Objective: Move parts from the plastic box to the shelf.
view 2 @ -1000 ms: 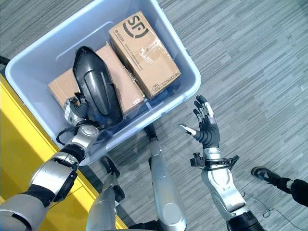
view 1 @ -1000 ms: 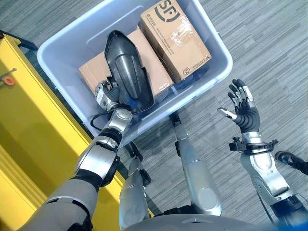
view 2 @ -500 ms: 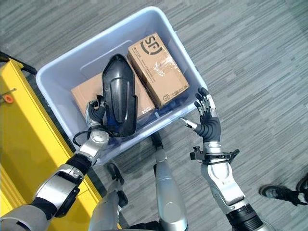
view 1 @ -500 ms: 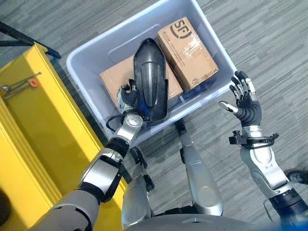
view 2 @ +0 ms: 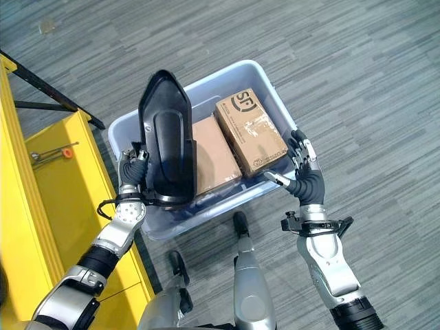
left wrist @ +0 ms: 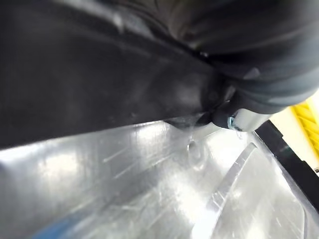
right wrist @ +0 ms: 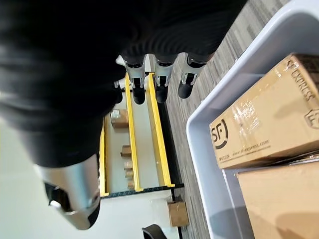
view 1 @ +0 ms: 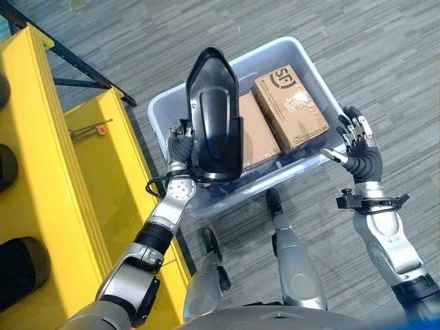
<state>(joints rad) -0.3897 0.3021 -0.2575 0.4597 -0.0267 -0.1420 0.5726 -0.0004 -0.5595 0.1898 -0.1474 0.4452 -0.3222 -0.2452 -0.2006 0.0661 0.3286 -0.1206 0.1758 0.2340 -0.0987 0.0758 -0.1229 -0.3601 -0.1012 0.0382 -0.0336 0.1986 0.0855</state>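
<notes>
The left hand [view 1: 180, 146] holds a long black moulded part [view 1: 214, 113] by its near left edge, fingers curled round the rim, and the part is held almost flat above the plastic box [view 1: 311, 71]. Its near end sits level with the box's near left corner and its pointed end points toward the far side. In the left wrist view the moulded face of the part lies close to the hand, looking pale and shiny.

2 cardboard boxes lie inside the plastic box: a flat one [view 1: 258, 132] partly hidden behind the black part, and a smaller one [view 1: 290, 106] beside it on the right. The right hand [view 2: 305, 175] hovers just off the box's right near corner with its fingers spread and straight, holding nothing.

The yellow shelf [view 1: 41, 158] stands to the left of the plastic box, with a small orange-tipped tool [view 1: 89, 129] lying on one of its levels.

The step in hand looks like the lift-out: the part is raised clear of the boxes but not yet over the shelf. The next move probably calls for swinging the left arm leftward, keeping the long part steady so it does not tip in a one-sided grip, then lowering it onto a free shelf level.
</notes>
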